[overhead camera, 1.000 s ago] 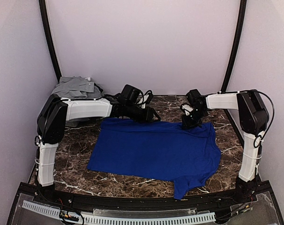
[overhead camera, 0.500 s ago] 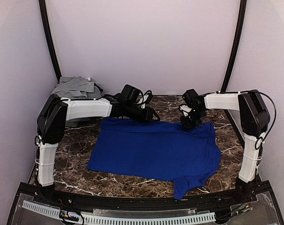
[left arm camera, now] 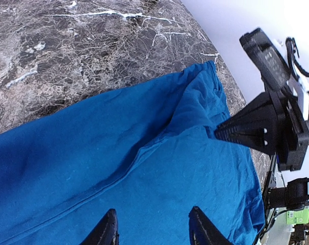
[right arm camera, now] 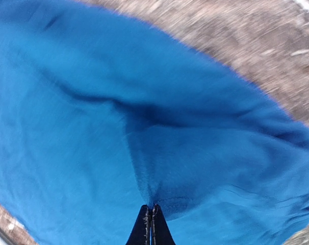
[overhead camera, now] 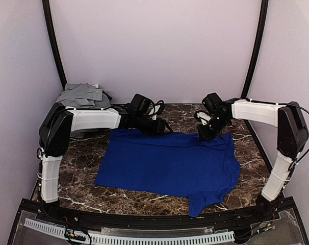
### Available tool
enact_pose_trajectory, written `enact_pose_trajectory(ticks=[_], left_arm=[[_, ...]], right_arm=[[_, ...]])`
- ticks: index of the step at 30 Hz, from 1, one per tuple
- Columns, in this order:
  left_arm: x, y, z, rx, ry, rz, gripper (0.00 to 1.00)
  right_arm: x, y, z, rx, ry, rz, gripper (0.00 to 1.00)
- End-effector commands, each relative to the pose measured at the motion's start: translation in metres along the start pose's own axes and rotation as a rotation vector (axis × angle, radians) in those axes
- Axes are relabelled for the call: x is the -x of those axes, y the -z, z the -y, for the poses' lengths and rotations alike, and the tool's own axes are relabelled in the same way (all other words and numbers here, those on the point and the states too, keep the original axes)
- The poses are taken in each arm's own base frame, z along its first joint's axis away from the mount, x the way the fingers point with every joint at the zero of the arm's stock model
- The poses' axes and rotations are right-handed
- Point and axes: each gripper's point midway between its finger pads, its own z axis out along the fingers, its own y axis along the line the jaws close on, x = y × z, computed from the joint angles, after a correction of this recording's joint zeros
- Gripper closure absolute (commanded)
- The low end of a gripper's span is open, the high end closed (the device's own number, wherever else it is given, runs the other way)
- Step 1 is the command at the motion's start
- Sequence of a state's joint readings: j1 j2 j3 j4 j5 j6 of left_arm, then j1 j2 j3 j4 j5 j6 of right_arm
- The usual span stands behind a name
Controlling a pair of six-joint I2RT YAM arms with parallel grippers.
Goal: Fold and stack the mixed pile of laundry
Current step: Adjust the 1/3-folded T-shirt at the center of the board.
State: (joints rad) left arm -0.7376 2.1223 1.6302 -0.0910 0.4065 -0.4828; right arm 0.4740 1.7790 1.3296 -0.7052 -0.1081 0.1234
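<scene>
The T-shirt (overhead camera: 167, 163) lies spread on the middle of the table (overhead camera: 83, 168), one sleeve toward the near edge. The left gripper (overhead camera: 162, 127) is over the middle of its far edge, the right gripper (overhead camera: 204, 135) at its far right corner. The laundry pile (overhead camera: 83, 95) sits in the table's far left corner.

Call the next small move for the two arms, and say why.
Probably close the left gripper on the far edge of the royal-blue soft T-shirt. The right gripper is shut on a pinch of that fabric, while the left fingers stand apart over flat cloth. Both grips seem needed to fold.
</scene>
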Motion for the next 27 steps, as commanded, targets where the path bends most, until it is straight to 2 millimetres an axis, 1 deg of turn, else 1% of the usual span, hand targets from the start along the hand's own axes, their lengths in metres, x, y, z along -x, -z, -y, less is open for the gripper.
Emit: enact_pose_trajectory(ticks=[1, 6, 12, 15, 16, 17, 18, 19, 20, 23, 25, 27], left_arm=[[0.020, 0.029, 0.022, -0.032, -0.032, 0.067, 0.54], [0.015, 0.029, 0.020, -0.037, -0.021, 0.063, 0.54], [0.012, 0.027, 0.018, -0.039, -0.016, 0.058, 0.54], [0.009, 0.026, 0.016, -0.035, -0.016, 0.049, 0.54], [0.009, 0.025, 0.016, -0.035, -0.015, 0.047, 0.54], [0.008, 0.025, 0.016, -0.034, -0.016, 0.045, 0.54], [0.008, 0.024, 0.015, -0.033, -0.016, 0.044, 0.54], [0.007, 0.024, 0.015, -0.035, -0.016, 0.043, 0.54], [0.007, 0.024, 0.015, -0.036, -0.016, 0.041, 0.54], [0.004, 0.022, 0.017, -0.056, -0.026, 0.035, 0.53], [0.002, 0.021, 0.024, -0.079, -0.050, 0.032, 0.53], [-0.002, 0.019, 0.036, -0.097, -0.110, 0.028, 0.53]], right_arm=[[-0.023, 0.008, -0.039, 0.115, 0.007, -0.040, 1.00], [-0.037, 0.008, -0.066, 0.190, -0.003, -0.060, 1.00], [-0.044, 0.004, -0.096, 0.314, -0.018, -0.081, 1.00], [-0.049, -0.001, -0.100, 0.327, -0.020, -0.104, 1.00], [-0.050, -0.003, -0.099, 0.318, -0.020, -0.111, 0.92], [-0.052, -0.003, -0.096, 0.304, -0.021, -0.113, 0.76], [-0.053, -0.002, -0.094, 0.292, -0.022, -0.111, 0.65], [-0.053, 0.002, -0.091, 0.278, -0.027, -0.099, 0.59], [-0.053, 0.006, -0.089, 0.267, -0.030, -0.084, 0.57], [-0.051, 0.031, -0.082, 0.261, -0.064, -0.016, 0.52], [-0.052, 0.048, -0.075, 0.263, -0.098, 0.030, 0.50], [-0.056, 0.065, -0.064, 0.269, -0.145, 0.079, 0.49]])
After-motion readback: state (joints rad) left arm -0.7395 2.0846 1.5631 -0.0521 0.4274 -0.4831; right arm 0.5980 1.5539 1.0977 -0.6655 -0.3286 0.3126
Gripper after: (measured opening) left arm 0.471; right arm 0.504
